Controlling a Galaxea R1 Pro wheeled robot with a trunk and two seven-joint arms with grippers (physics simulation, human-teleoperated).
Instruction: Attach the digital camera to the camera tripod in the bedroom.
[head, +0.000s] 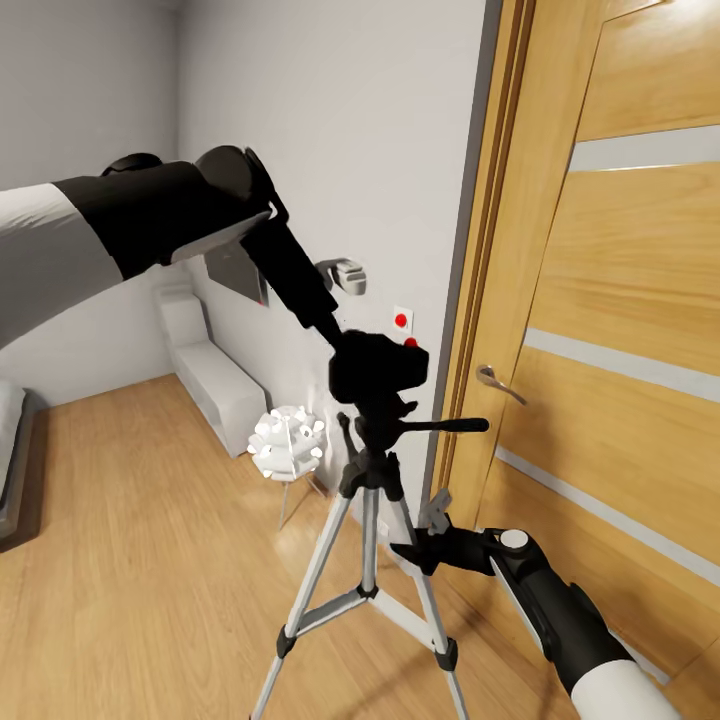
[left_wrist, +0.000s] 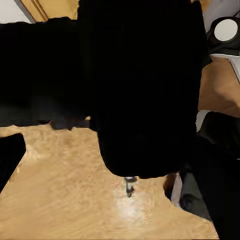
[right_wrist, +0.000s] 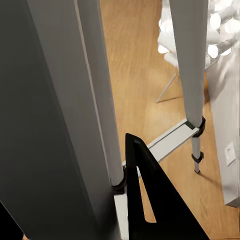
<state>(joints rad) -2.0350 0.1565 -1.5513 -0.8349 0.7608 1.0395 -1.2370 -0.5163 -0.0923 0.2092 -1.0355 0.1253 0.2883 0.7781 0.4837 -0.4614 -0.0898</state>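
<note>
Atop silver-legged camera tripod (head: 367, 540), black digital camera (head: 380, 367), red-dotted.

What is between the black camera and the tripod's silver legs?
In the head view, the tripod's black head with its long pan handle sits between the digital camera and the silver legs.

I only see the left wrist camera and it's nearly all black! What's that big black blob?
Observer: It's the small black digital camera, at the end of the left arm, right above the silver-legged camera tripod.
Operator: Is it on the tripod yet?
Observer: It sits just over the tripod's black head; whether they touch, I can't tell.
Operator: Where's the other arm?
Observer: The right gripper is low down by a tripod leg, near the wooden door.
</note>
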